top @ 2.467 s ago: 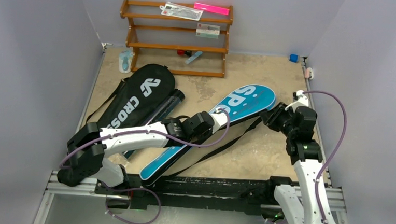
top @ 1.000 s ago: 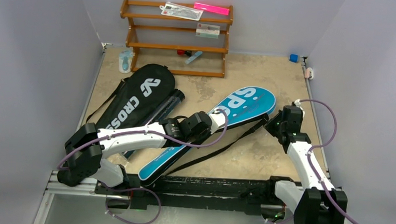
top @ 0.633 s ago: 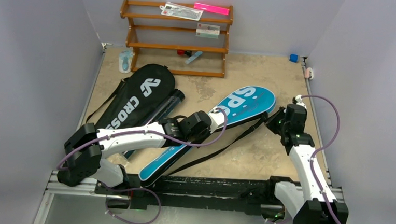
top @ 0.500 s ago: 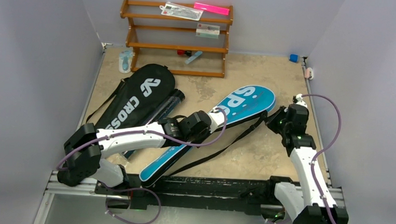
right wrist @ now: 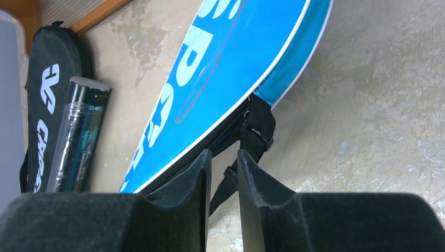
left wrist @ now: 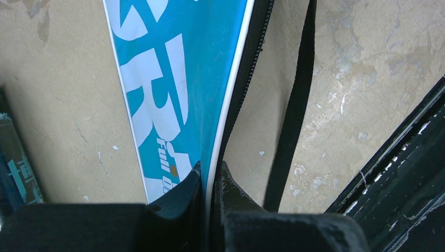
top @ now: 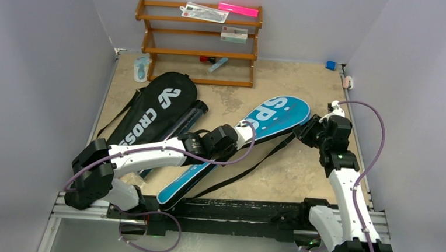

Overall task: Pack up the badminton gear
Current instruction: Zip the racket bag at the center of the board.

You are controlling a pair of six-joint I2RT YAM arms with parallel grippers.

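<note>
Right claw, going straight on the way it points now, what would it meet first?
Probably the black strap anchor on the zipped edge of the blue "SPORT" racket cover, just ahead; depth is unclear.

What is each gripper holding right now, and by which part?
Left gripper is clamped on the blue "SPORT" fabric racket cover, pinching its white-piped edge near mid-length. Right gripper has jaws parted by the cover's black strap anchor, apparently gripping nothing.

White-shelled left arm (top: 149,152) and right arm (top: 347,187) with black joint housings; a purple cable (top: 362,103) loops along each; matte black jaws.
</note>
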